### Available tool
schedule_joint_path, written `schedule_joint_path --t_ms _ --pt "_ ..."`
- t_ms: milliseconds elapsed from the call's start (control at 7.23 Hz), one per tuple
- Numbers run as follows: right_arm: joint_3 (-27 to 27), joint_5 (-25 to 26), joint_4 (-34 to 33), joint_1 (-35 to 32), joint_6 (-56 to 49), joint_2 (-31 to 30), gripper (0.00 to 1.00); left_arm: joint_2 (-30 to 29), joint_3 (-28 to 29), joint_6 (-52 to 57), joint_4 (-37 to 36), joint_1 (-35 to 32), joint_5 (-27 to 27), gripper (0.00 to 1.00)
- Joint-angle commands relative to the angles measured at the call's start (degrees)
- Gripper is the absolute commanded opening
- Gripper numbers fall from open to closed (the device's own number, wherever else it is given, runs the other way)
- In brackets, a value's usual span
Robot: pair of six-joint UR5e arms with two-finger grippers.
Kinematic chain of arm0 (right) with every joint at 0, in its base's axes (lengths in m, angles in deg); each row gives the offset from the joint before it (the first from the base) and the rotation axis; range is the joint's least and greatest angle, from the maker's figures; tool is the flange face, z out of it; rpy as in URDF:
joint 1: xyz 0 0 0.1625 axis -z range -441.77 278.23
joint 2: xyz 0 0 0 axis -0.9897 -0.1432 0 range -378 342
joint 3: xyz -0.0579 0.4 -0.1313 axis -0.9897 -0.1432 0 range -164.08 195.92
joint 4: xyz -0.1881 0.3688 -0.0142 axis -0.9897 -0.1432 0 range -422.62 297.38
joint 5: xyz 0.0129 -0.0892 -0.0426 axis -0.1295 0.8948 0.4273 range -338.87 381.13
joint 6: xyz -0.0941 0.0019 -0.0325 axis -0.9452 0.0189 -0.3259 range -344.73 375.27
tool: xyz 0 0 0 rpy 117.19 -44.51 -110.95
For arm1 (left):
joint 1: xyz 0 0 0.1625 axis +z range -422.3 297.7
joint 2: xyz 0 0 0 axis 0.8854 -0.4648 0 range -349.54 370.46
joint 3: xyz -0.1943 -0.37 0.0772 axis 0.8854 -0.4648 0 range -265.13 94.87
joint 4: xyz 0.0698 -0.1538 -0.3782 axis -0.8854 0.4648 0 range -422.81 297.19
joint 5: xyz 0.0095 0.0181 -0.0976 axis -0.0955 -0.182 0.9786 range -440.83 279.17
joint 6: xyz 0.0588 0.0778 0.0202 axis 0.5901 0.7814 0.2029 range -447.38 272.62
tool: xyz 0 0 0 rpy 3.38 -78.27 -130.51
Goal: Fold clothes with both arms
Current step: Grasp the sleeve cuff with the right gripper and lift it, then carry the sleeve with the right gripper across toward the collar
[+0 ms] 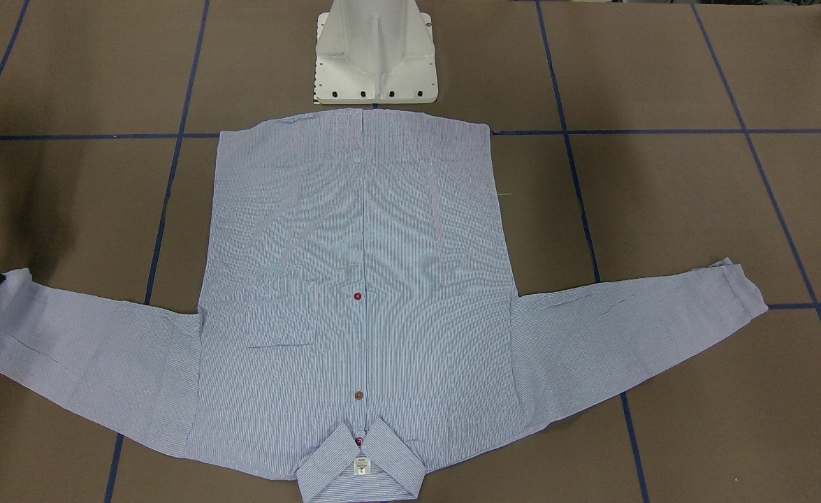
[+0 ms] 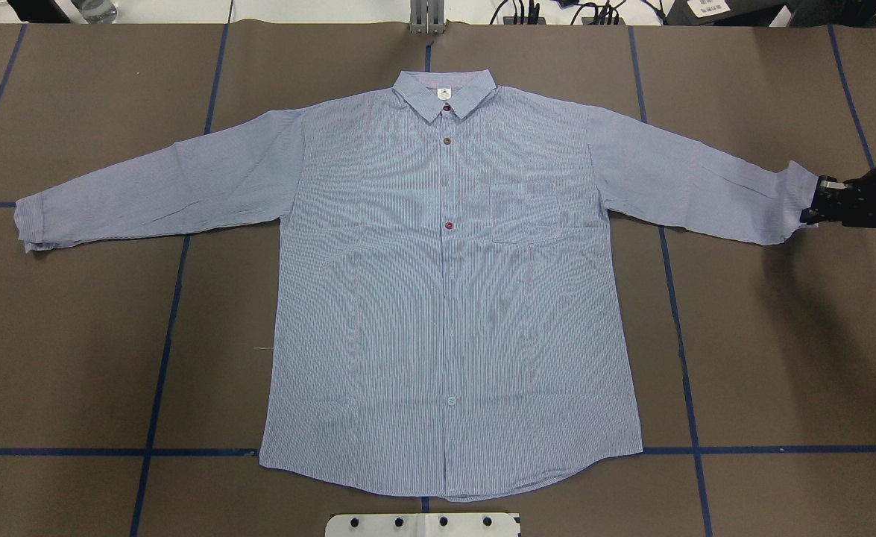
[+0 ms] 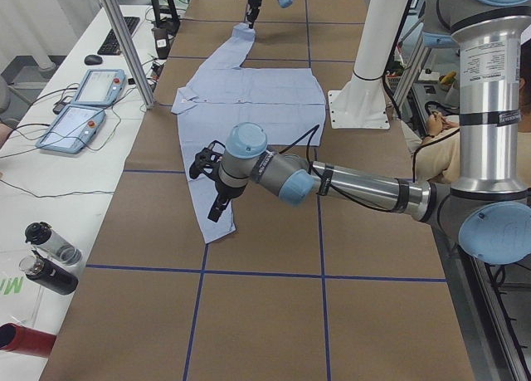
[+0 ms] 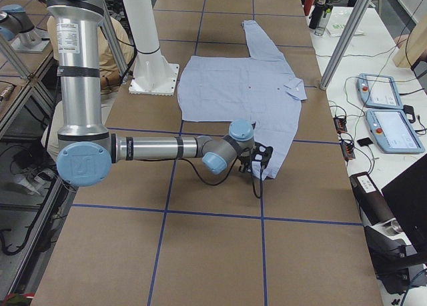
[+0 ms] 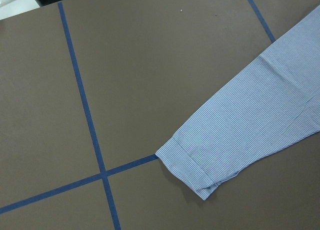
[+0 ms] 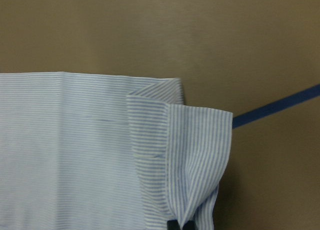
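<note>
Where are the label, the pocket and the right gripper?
label [image 2: 443, 93]: overhead view, middle of the white tag.
pocket [image 2: 546, 212]: overhead view, centre of its front.
right gripper [image 2: 812, 209]: overhead view, between the jaws' tips, at the cuff [image 2: 792, 198].

Open table [image 2: 72, 335] on both sides of the spread shirt [image 2: 445, 298]; white pedestal [image 1: 375, 56] just beyond its hem.

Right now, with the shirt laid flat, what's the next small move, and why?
Probably lower the left gripper onto the left-side cuff and pinch it. The right gripper already seems to pinch the right-side cuff, which is bunched up, while the left-side cuff lies flat and ungripped.
</note>
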Motion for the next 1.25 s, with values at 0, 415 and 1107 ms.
schedule_joint_path --t_ms 0,415,1107 --pt "6.73 -0.07 -16.24 3.68 1.15 11.61 0.00 0.03 -0.17 0.00 -0.07 0.00 0.00 0.99" --pt "-4.19 7.46 -20.62 16.23 16.99 34.99 0.00 0.03 -0.25 0.00 -0.07 0.00 0.00 0.99" --pt "-27.88 19.87 -7.89 23.90 24.68 54.83 0.00 0.03 -0.43 0.00 0.10 0.00 -0.79 0.99"
